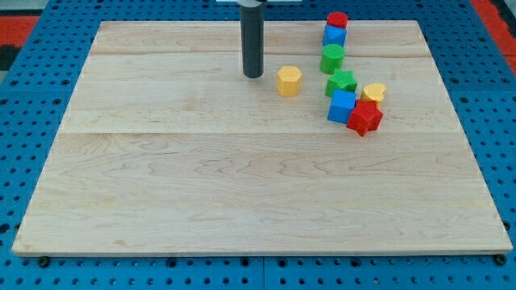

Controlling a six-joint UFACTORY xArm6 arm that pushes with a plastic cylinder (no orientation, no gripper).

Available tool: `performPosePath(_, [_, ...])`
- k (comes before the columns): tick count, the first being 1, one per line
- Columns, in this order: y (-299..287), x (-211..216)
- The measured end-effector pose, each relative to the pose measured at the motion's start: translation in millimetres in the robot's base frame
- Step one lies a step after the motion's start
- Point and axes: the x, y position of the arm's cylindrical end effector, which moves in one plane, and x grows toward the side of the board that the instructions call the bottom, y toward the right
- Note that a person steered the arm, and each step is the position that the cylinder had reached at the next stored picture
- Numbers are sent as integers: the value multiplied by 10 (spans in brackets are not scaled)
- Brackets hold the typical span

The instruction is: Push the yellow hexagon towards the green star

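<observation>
**Tip just left of the yellow hexagon, green star further right**

While the rod stands upright over the wooden board (242, 177), the tip (253, 76) sits near the view's top, just to the view's left of the yellow hexagon (289, 80), with a small gap between them, not touching. There is no pincer on this arm, only the plain dark rod, so nothing to open or close. The yellow hexagon lies alone on bare wood, near the green star (341, 82), which is to its right at about the same height. The rest cluster at the view's upper right: a red block (337, 19) at the top edge, shape unclear, a blue block (334, 35) touching below it, then a green block (332, 58), roughly cylindrical, just above the green star. Right of the star is a second yellow block (373, 92). Below the star, a blue cube (342, 106) touches a red star-like block (364, 118). Blue pegboard (32, 64) surrounds the board.
</observation>
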Motion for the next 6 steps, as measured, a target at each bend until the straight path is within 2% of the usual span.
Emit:
performPosePath(1, [323,29])
performPosePath(3, [-108,296])
performPosePath(5, [189,385])
performPosePath(6, [85,309])
